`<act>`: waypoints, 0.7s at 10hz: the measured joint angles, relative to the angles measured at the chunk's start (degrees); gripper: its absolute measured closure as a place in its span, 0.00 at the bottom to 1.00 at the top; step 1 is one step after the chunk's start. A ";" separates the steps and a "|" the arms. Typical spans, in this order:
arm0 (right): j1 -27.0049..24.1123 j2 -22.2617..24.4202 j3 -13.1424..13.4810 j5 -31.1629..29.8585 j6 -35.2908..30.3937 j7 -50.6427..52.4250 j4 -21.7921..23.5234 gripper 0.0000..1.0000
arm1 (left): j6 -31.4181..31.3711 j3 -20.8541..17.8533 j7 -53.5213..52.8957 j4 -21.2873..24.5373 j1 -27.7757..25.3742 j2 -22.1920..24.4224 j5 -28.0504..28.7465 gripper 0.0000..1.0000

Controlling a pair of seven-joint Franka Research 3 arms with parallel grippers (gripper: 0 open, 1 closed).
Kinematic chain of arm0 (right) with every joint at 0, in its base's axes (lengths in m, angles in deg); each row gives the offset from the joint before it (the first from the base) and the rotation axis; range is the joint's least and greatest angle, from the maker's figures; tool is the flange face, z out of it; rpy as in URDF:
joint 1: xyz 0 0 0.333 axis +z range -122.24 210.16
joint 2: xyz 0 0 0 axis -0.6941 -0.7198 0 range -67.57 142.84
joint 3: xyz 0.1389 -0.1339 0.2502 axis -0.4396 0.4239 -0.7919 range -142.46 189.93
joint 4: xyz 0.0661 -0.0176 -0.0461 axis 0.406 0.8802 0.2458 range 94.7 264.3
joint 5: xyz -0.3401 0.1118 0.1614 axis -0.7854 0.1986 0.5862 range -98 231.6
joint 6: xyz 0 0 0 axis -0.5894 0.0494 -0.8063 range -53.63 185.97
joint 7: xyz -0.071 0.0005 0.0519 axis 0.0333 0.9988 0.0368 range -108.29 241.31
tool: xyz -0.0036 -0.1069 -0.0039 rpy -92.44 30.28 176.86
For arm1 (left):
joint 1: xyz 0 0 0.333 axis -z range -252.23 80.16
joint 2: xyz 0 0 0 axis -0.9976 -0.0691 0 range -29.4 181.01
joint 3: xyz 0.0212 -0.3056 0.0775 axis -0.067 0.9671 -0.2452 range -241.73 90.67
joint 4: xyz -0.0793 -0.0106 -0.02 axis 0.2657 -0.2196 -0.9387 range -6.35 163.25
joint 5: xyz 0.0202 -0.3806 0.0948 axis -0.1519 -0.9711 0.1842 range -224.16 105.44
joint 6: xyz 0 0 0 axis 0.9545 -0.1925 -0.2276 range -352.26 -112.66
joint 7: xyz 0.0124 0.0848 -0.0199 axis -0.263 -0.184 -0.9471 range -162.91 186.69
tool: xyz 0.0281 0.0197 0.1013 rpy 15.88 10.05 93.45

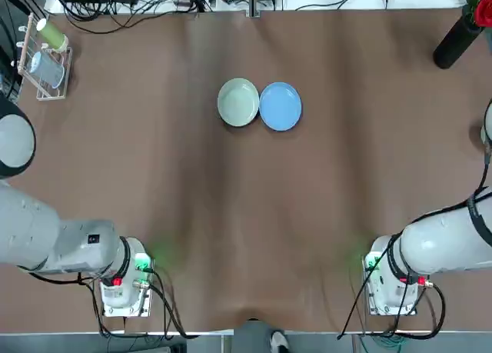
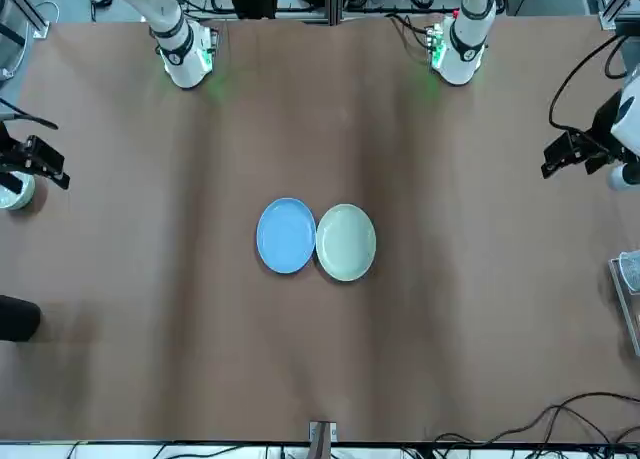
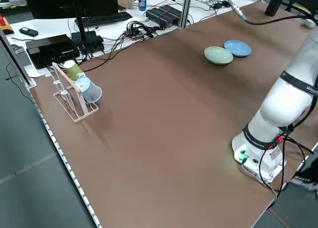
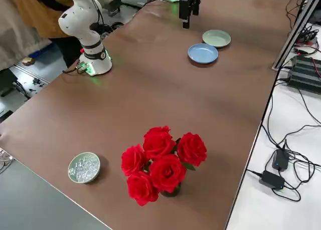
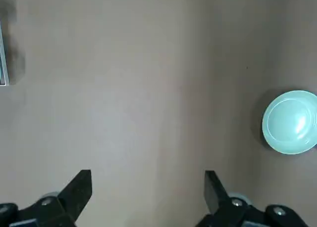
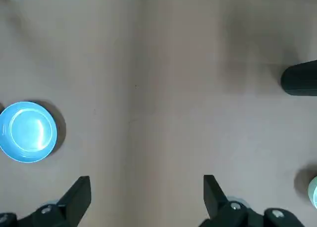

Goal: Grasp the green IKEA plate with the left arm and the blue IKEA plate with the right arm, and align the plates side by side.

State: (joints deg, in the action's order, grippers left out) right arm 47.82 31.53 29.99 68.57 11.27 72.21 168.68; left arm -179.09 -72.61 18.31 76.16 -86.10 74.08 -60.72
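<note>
Brown worktop (image 1: 246, 214) bearing the green IKEA plate (image 1: 238, 102) touching the blue IKEA plate (image 1: 280, 107), green lying toward the released left gripper (image 5: 147, 187), blue toward the released right gripper (image 6: 147, 192), both grippers hanging well apart at the edges.

red roses (image 4: 160, 162) | bead dish (image 4: 84, 167) | cup rack (image 3: 74, 95)

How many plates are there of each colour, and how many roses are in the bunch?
Green plates: 1, the green IKEA plate
Blue plates: 1, the blue IKEA plate, touching it side by side
Red roses: 5, the bunch of roses near the table's edge
Total: 7
</note>
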 joint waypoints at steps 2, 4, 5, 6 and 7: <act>-0.11 0.00 0.27 -0.56 -0.02 0.01 0.00 0.00 | 0.50 -1.76 0.00 -0.02 1.36 0.19 0.00 0.00; -0.16 -0.03 0.41 -0.92 -0.34 0.00 0.02 0.00 | 0.56 -1.90 -0.03 0.00 1.37 0.40 0.47 0.01; -0.27 -0.05 0.51 -0.93 -1.19 0.00 0.03 0.00 | 0.61 -1.95 -0.06 0.04 1.44 0.58 0.64 0.01; -0.42 -0.05 0.56 -0.93 -2.30 0.00 0.04 0.00 | 0.64 -2.03 -0.09 0.15 1.62 0.75 0.65 0.01; -0.49 -0.07 0.58 -0.93 -2.81 0.00 0.06 0.00 | 0.66 -2.47 -0.09 0.29 2.24 0.84 0.65 0.01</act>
State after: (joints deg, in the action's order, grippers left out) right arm 47.33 31.46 30.57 67.64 8.46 72.21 168.74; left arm -178.43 -75.09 18.22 76.45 -83.86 74.92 -60.07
